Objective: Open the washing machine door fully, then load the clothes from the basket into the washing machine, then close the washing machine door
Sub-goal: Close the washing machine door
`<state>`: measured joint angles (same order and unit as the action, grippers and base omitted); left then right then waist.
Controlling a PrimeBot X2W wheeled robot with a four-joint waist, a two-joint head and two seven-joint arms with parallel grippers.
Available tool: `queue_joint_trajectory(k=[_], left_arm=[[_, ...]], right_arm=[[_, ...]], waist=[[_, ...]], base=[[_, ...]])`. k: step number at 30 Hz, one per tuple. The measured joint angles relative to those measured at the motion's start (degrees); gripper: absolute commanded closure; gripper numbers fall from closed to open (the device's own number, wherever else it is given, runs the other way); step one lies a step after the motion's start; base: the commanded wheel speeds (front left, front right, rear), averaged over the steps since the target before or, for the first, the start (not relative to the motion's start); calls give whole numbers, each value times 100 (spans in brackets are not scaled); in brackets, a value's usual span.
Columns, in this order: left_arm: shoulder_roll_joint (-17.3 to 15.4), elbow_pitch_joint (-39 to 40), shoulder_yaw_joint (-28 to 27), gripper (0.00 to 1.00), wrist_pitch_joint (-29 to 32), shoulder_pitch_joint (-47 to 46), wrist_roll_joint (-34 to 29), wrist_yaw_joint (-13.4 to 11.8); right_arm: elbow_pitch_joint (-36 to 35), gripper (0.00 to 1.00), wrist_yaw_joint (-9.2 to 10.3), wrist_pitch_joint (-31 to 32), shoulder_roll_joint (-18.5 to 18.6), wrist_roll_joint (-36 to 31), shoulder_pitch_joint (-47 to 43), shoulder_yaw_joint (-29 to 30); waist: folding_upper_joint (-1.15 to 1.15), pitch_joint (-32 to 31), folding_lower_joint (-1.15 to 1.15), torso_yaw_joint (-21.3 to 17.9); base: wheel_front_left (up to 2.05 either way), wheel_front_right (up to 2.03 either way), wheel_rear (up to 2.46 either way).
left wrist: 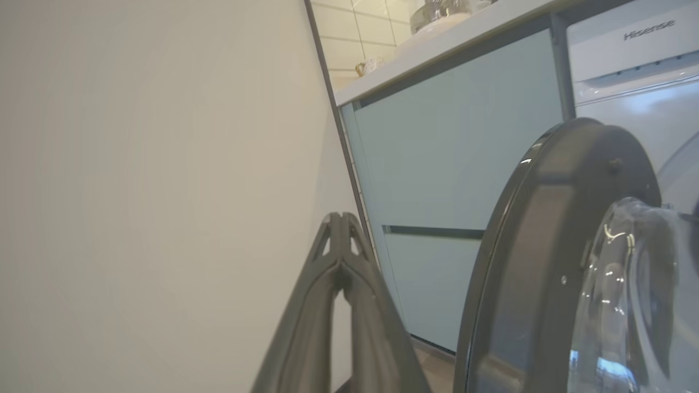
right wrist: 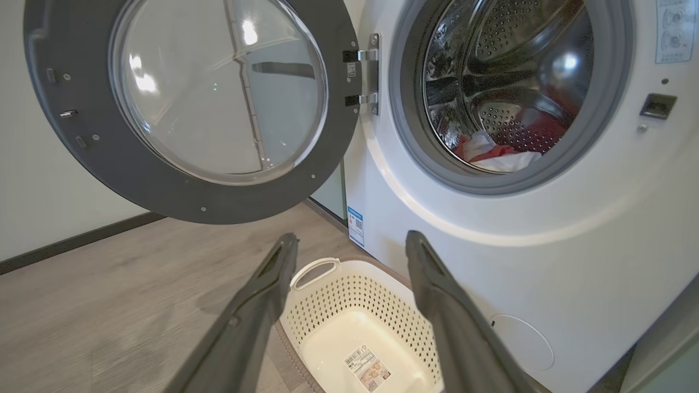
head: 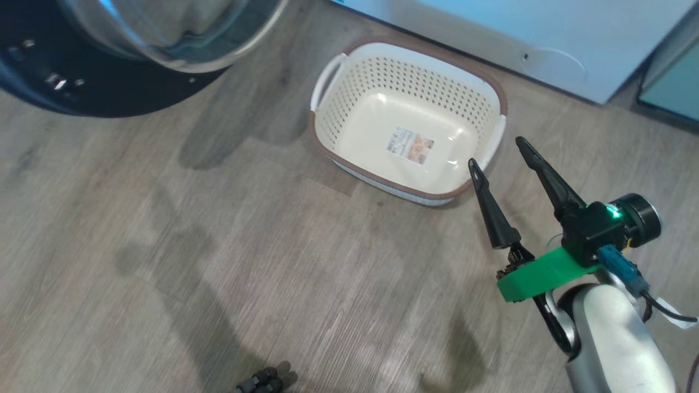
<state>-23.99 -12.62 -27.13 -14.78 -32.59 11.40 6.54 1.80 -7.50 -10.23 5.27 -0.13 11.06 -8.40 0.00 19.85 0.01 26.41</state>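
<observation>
The washing machine door [right wrist: 185,103] stands swung wide open to the left of the white washing machine [right wrist: 546,229]; its black rim [head: 82,93] and glass bowl also fill the head view's top left. Red and white clothes [right wrist: 502,155] lie inside the steel drum. On the floor before the machine sits the white basket [head: 407,117], with just a paper label on its floor. My right gripper [head: 497,150] hangs open above the basket's right end, nothing between its fingers. My left gripper [left wrist: 341,218] is shut and empty, left of the door's outer rim [left wrist: 524,262], by a pale wall.
Pale teal cabinets [left wrist: 453,153] under a countertop stand left of the machine, another teal panel [head: 671,87] at its right. A pale wall [left wrist: 153,191] is close on my left gripper's side. Wood-look floor [head: 218,245] spreads before the machine.
</observation>
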Motion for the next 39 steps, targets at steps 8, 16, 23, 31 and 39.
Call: queue_joint_trajectory(k=[8, 16, 23, 31, 39], left_arm=[[-419, -3260, -1092, 100, 297, -1878, 1652, 32], [-753, -5067, -1952, 100, 1190, -2899, 2683, -222], [-765, -5861, -2197, 100, 1860, -3210, 3098, -314], [-768, -6089, -2280, 100, 2442, -3311, 3305, -263], [-681, -6189, -2271, 100, 3004, -3315, 3446, -177]], right_arm=[[143, 0, 0, -10, 48, 5, 82, -162], [280, 0, 0, -92, 40, 22, 154, -326], [375, 0, 0, -146, -3, 21, 154, -352], [408, 0, 0, -191, -22, 21, 153, -354], [426, 0, 0, -238, -49, 20, 155, -346]], waist=[[0, 172, 0, -445], [0, 85, 0, -745], [0, 20, -1, -954], [0, 12, -1, -1070], [0, 38, -1, -1040]], base=[[0, 0, 0], [0, 0, 0], [0, 0, 0], [0, 0, 0], [0, 0, 0]])
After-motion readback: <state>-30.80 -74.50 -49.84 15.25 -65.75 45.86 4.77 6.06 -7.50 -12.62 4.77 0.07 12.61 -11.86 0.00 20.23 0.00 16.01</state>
